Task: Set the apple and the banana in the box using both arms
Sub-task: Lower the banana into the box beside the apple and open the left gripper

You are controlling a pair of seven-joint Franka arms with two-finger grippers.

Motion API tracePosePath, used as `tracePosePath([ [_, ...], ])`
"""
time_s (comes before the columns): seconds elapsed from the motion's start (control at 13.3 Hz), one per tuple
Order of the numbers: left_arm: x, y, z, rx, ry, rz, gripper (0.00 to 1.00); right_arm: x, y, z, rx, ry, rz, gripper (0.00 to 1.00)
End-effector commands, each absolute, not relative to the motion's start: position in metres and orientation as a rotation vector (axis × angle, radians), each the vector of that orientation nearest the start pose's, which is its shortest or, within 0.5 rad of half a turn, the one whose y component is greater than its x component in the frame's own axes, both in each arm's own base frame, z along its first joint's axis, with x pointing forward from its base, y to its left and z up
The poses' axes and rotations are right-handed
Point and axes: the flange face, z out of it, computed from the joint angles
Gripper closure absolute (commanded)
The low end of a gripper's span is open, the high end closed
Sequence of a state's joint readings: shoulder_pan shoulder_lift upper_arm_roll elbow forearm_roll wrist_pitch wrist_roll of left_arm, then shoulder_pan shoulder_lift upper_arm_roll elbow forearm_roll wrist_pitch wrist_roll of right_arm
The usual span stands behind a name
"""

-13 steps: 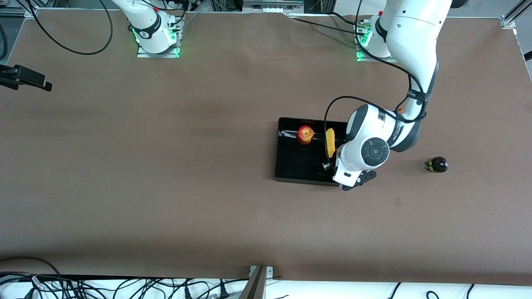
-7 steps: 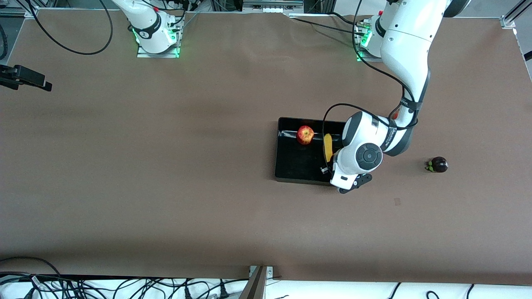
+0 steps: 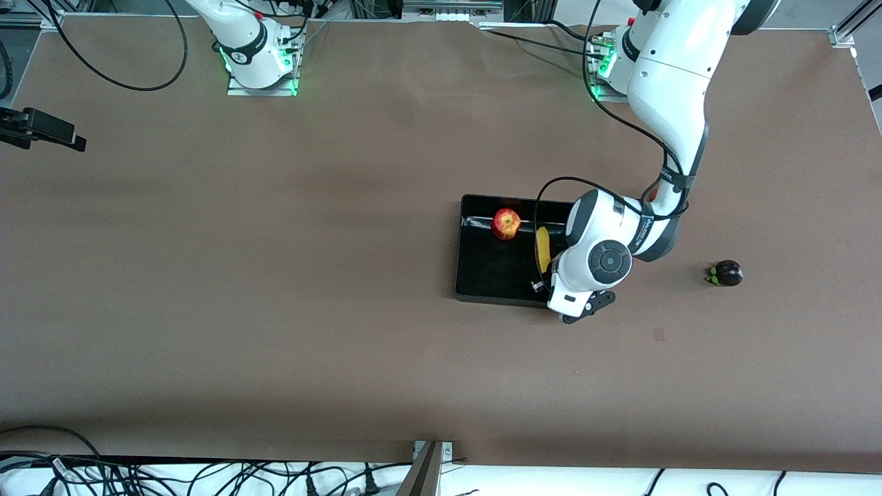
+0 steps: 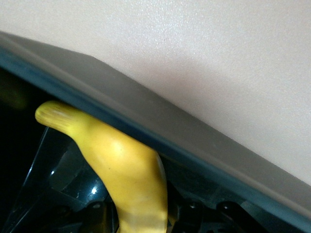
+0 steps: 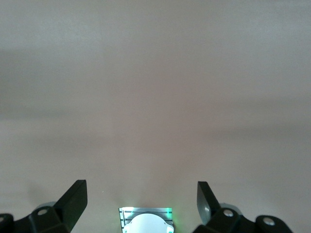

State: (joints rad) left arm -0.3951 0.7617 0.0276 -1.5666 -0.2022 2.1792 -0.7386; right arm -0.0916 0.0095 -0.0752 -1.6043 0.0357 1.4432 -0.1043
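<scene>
The black box (image 3: 489, 272) lies on the brown table. The red and yellow apple (image 3: 506, 224) rests in it, at the end farther from the front camera. My left gripper (image 4: 143, 216) is hidden under its white wrist (image 3: 598, 260) over the box's side toward the left arm's end, and is shut on the yellow banana (image 3: 543, 249). In the left wrist view the banana (image 4: 124, 165) hangs inside the box, just beside its glossy wall (image 4: 194, 143). My right gripper (image 5: 141, 199) is open and empty, waiting high over the table's end, away from its base.
A small dark purple fruit (image 3: 725, 273) with a green stem lies on the table toward the left arm's end. My black right gripper juts in at the right arm's end. Cables lie along the front edge.
The left arm's wrist has moved slightly down. The banana moved with it, deeper into the box. The apple and the right arm are unmoved.
</scene>
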Motion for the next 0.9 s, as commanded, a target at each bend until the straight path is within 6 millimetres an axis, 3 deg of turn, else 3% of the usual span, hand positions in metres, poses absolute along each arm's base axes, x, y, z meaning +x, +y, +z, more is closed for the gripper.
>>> tracePosePath([
  [0.0, 0.636, -0.254, 0.181, -3.077, -0.793, 0.313, 0.94, 0.536, -0.086, 0.598, -3.053, 0.087, 0.249, 0.0],
  [0.08, 0.637, -0.253, 0.181, -3.08, -0.786, 0.313, 0.79, 0.535, -0.087, 0.598, -3.052, 0.089, 0.251, 0.0],
  [0.15, 0.637, -0.253, 0.181, -3.081, -0.775, 0.31, 0.21, 0.536, -0.086, 0.598, -3.053, 0.087, 0.249, 0.0],
  [0.23, 0.637, -0.253, 0.181, -3.081, -0.775, 0.31, 0.0, 0.536, -0.086, 0.598, -3.053, 0.087, 0.249, 0.0],
  [0.68, 0.632, -0.256, 0.188, -3.054, -0.798, 0.348, 0.0, 0.534, -0.096, 0.597, -3.05, 0.115, 0.252, 0.0],
  [0.83, 0.624, -0.262, 0.219, -3.014, -0.776, 0.419, 0.0, 0.534, -0.094, 0.598, -3.051, 0.11, 0.248, 0.0],
])
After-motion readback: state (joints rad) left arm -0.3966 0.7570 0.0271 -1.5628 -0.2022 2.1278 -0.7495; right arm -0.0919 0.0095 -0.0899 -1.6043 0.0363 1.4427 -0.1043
